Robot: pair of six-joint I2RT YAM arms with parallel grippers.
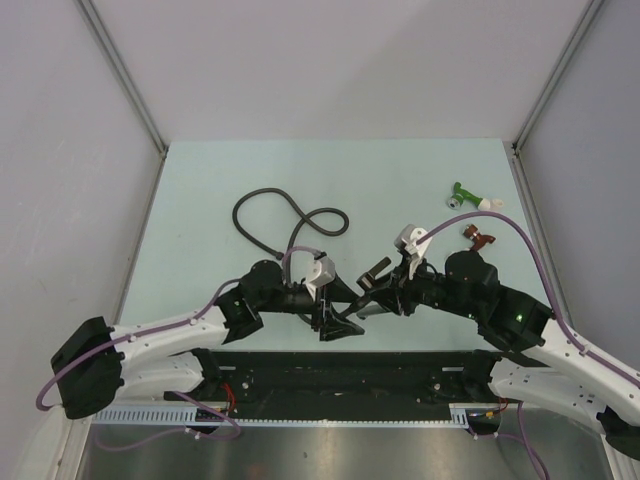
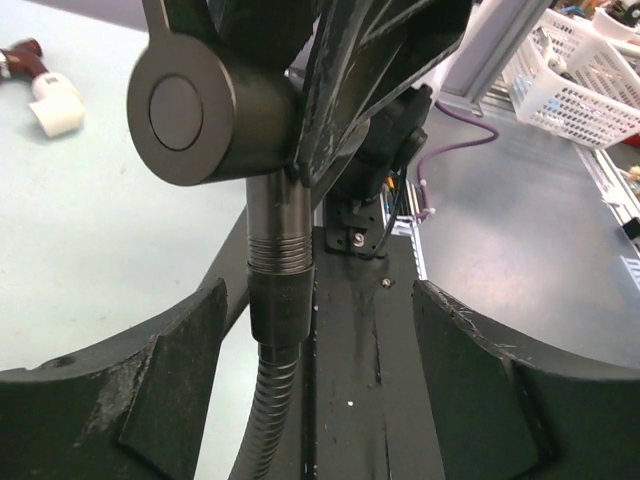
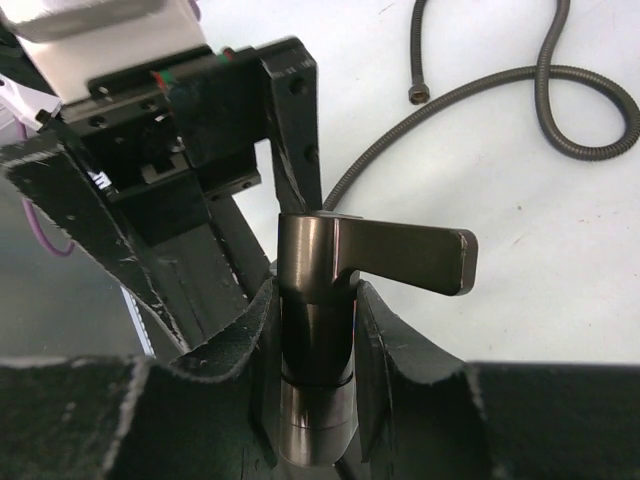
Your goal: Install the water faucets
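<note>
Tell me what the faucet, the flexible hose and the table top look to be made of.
The faucet: metal, dark bronze-grey with a brushed satin finish; it shows soft streaked highlights and crisp machined edges.
The hose: probably a metal-wound flexible sheath, dull grey; fine spiral ribs run along it.
The table top: unclear, perhaps laminate or painted board; pale green, matte, no glare.

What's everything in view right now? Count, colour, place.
faucet: 1, dark grey-brown, between the two grippers near the table's front edge
hose: 1, dark grey, looped mid-table, runs to the faucet
green fitting: 1, green, white end, far right
red fitting: 1, dark red, right
basket: 1, white, off the table
table: 1, pale green
left gripper: black, open, hose connector between its fingers
right gripper: black, shut on faucet
</note>
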